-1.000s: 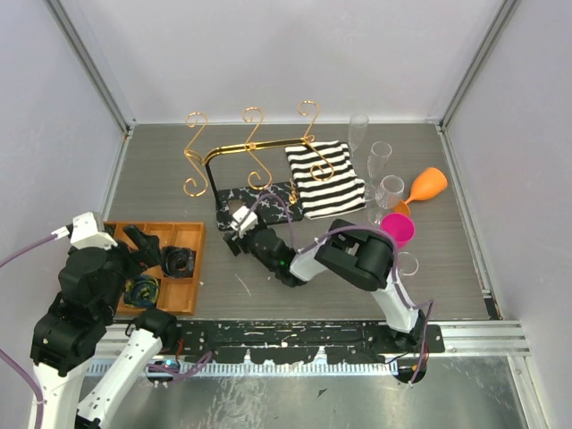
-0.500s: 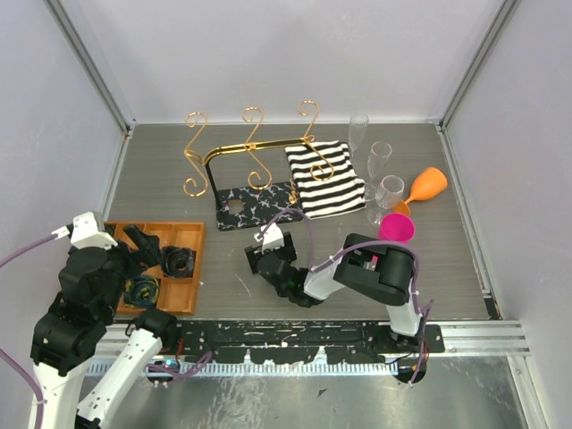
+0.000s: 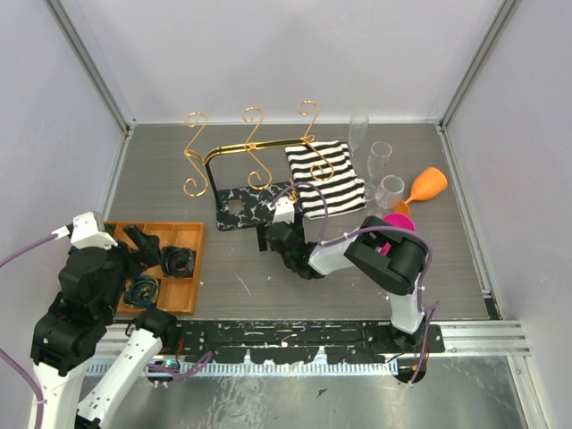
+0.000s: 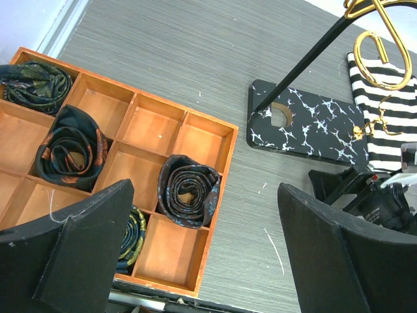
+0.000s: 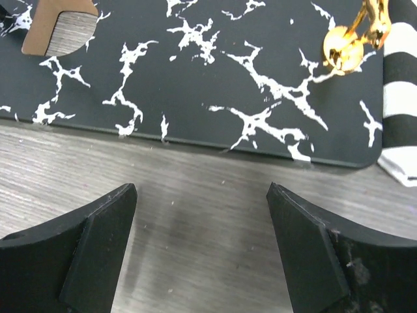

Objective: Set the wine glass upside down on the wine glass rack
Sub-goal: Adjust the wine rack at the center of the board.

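The right gripper [image 5: 202, 192] gapes wide with nothing between its fingers [image 5: 98, 228], poised low over the table [image 3: 447, 268] just in front of the near edge of the rack's marbled base [image 5: 215, 78]; it touches neither the base nor the cloth [image 5: 401, 98], whose corner shows at the right beside a gold ball foot of the rack [image 3: 250, 147]. The right arm [image 3: 384, 259] reaches low and leftward from its mount, elbow bent, wrist pointing at the base. The left gripper [image 4: 205, 195] is likewise spread fully and holds nothing, hanging above the tray [image 4: 221, 130] of rolled ties [image 4: 189, 195]; the left arm [image 3: 85, 286] is folded upright over its own mount at the near left. The rack stands at the back of the table, its gold scroll hooks rising above the black base, the cloth lying against its right side. Right of the cloth stand three clear glasses [image 3: 380, 161], near them an orange glass [image 3: 427, 186] on its side and a pink glass [image 3: 398, 228] partly behind the right arm; all are apart from the rack
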